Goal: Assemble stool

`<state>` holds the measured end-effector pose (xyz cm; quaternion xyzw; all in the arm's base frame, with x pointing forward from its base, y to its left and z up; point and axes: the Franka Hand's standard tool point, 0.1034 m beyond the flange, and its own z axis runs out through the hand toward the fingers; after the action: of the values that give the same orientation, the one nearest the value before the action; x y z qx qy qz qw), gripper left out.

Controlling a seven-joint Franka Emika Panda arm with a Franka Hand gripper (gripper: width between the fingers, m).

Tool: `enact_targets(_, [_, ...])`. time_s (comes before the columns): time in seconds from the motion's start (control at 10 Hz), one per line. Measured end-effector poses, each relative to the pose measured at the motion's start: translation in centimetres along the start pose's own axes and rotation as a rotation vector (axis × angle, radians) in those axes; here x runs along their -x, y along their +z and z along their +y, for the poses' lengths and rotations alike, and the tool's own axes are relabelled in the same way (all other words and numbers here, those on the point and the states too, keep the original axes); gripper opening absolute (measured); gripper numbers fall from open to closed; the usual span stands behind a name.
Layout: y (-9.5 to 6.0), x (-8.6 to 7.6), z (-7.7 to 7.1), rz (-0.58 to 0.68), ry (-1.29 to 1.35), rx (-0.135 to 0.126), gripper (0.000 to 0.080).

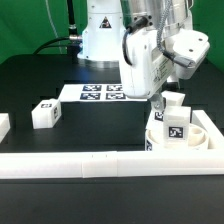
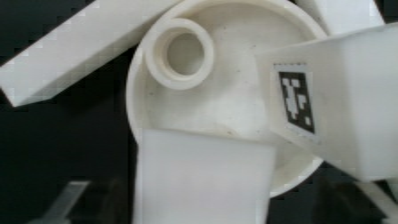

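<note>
The round white stool seat [image 1: 200, 142] lies at the exterior view's right, against the front rail. One white leg with a tag marker [image 1: 176, 129] stands on it. My gripper [image 1: 167, 102] hangs just above the seat, opening around another white leg [image 1: 175, 99]. In the wrist view this leg [image 2: 205, 175] runs between my fingers [image 2: 50, 203] toward the seat [image 2: 222, 95], close to a round socket [image 2: 178, 52]. The tagged leg [image 2: 329, 100] stands beside it. A third tagged leg [image 1: 45, 113] lies loose on the black table at the exterior view's left.
A long white rail [image 1: 100, 163] runs along the table's front and also shows in the wrist view [image 2: 71, 60]. The marker board [image 1: 100, 93] lies behind the middle. A white piece [image 1: 3, 125] sits at the far left edge. The robot base [image 1: 100, 40] stands at the back.
</note>
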<state>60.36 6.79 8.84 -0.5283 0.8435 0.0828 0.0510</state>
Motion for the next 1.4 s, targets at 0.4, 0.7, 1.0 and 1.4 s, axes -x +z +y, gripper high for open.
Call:
enact_targets(0.4, [-1.0,0.3,0.0,-0.02,-0.257,-0.009,0.0648])
enact_targets(0.7, [-0.9,0.3,0.1,-0.017,-0.481,-0.011,0.0649])
enact_targets(1.0, [-1.0,1.6,0.4,0.026,-0.847,0.036,0.0649])
enact_targets(1.4, [-1.0,1.6,0.4,0.024,-1.094,0.037,0.0649])
